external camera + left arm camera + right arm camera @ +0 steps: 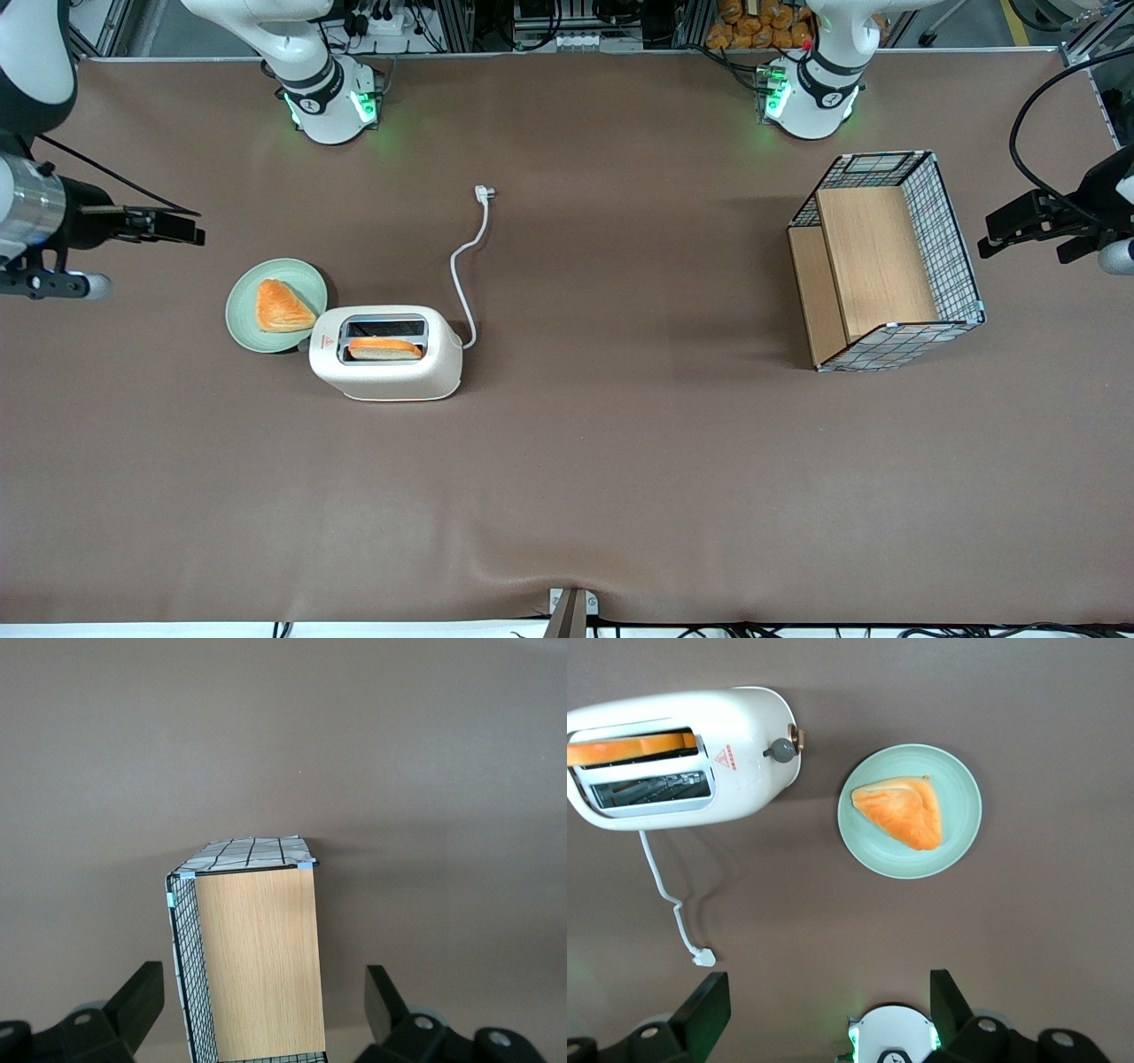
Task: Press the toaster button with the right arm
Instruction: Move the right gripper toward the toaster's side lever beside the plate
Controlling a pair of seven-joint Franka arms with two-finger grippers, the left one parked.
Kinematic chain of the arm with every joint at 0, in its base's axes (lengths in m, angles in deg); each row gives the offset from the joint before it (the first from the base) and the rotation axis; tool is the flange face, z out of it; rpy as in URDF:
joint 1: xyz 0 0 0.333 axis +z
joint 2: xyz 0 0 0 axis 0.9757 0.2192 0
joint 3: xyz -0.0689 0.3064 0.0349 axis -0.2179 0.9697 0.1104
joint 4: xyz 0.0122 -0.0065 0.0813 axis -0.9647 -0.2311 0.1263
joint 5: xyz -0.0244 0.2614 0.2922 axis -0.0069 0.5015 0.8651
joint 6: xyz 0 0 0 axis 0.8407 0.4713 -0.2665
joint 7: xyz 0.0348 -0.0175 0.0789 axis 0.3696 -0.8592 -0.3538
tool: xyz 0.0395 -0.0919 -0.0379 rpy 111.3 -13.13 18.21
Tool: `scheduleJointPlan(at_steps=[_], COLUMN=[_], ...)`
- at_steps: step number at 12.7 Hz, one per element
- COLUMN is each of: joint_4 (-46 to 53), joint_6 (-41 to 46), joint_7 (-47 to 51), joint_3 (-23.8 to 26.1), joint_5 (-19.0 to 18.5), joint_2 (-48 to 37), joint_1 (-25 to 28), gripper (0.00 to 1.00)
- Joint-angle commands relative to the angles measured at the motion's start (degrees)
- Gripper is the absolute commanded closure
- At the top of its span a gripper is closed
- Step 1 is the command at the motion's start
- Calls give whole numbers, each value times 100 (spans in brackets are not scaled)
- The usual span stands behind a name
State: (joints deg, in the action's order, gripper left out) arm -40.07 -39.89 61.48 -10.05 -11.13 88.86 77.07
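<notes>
The cream-white toaster (386, 354) stands on the brown table, with a slice of bread (384, 349) in the slot nearer the front camera. In the right wrist view the toaster (682, 757) shows its grey button knob (781, 750) on the end that faces the plate. My right arm's gripper (190, 232) hovers at the working arm's end of the table, farther from the front camera than the toaster and well apart from it. The gripper (828, 1014) is open, with nothing between its black fingers (709, 1010).
A pale green plate (244, 306) with a triangular pastry (282, 307) sits beside the toaster's button end. The white cord (462, 266) runs from the toaster to its plug (484, 191). A wire basket with wooden panels (886, 261) stands toward the parked arm's end.
</notes>
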Motion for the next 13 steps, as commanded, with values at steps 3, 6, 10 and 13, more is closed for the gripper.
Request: scheduleJointPlan(at_steps=[3, 6, 10, 13], joint_4=[-28, -185, -511, -520], joint_6=[-252, -489, -921, -1070], joint_7=[98, 98, 28, -173], joint_3=[11, 11, 2, 2], joint_5=[266, 459, 1458, 2068], joint_2=[358, 508, 788, 1035], joint_1=[-26, -35, -219, -342], gripper=[0, 0, 56, 100])
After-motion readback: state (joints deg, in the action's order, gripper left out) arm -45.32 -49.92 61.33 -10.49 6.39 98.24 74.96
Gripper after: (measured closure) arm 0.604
